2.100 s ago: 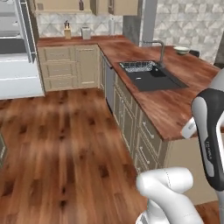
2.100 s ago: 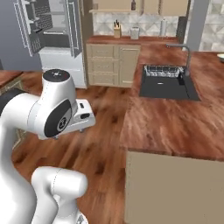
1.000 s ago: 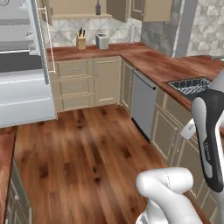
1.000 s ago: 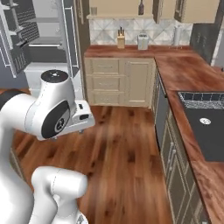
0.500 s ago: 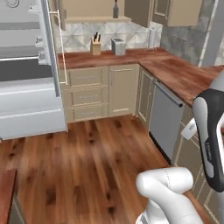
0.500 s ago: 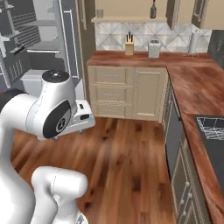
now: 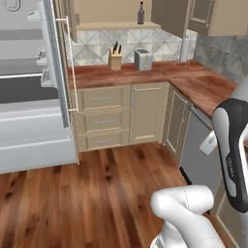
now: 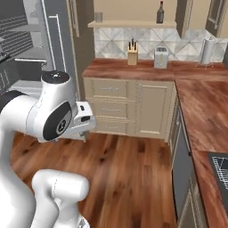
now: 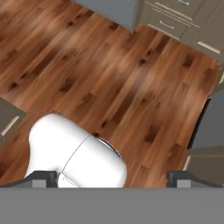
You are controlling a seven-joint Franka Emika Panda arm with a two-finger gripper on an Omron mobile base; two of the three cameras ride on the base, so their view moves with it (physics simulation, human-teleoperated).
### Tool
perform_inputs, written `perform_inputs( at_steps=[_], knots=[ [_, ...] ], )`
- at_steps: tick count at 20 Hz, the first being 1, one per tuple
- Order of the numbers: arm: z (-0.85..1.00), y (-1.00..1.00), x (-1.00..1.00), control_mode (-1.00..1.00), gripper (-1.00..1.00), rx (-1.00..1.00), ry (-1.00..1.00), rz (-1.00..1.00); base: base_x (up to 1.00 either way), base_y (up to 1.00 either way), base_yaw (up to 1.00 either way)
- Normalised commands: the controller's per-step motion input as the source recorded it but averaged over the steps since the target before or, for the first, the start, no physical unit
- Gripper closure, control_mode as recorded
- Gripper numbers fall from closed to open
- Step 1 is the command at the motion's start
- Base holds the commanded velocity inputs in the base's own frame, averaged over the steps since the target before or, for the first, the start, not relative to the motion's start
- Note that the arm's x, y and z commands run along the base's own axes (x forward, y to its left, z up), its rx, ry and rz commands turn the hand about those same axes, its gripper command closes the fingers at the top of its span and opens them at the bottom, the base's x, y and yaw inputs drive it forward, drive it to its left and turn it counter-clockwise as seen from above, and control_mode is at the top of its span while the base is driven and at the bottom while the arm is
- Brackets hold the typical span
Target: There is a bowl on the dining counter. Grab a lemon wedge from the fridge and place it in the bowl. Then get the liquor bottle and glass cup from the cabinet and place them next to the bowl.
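Observation:
The fridge (image 7: pixel 29 97) stands open at the left, its pale shelves bare from here; the lemon wedge is hidden. Up on the open cabinet's beige shelf (image 8: pixel 129 24) stand the glass cup (image 8: pixel 98 17) at the left end and the dark liquor bottle (image 8: pixel 160 12) with its red cap further right; the bottle (image 7: pixel 141 13) also appears in the left base view. The dining counter (image 8: pixel 200 111) runs down the right, with a corner of its black sink (image 8: pixel 220 173). The bowl is out of view. My gripper (image 9: pixel 111 179) is open over the wood floor, its fingertips (image 9: pixel 43 177) wide apart and holding nothing.
A knife block (image 8: pixel 132 53), a toaster (image 8: pixel 160 57) and a paper towel roll (image 8: pixel 205 51) stand on the back worktop over beige drawers. A dishwasher front (image 7: pixel 198 150) sits under the right counter. The open fridge door (image 7: pixel 58 72) juts out. Wood floor lies ahead.
The whole picture has swung: the base has turned and driven, so the sink slid off right and the fridge and wall cabinet came nearer. The arm keeps its pose, gripper still open.

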Motion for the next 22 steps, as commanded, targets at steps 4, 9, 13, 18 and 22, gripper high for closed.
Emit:
perform_inputs(
  at_steps=[4,9,13,18,22],
  knots=[
    [0.0,0.0,0.0,1.0,-1.0,0.0,0.0,0.0,1.0,-0.39,0.0],
    [0.0,0.0,0.0,1.0,-1.0,0.0,0.0,0.0,1.0,-0.07,0.0],
    [0.0,0.0,0.0,1.0,-1.0,0.0,0.0,0.0,1.0,-0.24,0.0],
    [0.0,0.0,0.0,1.0,-1.0,0.0,0.0,0.0,1.0,-0.34,0.0],
    [0.0,0.0,0.0,1.0,-1.0,0.0,0.0,0.0,1.0,-0.35,0.0]
  ],
)
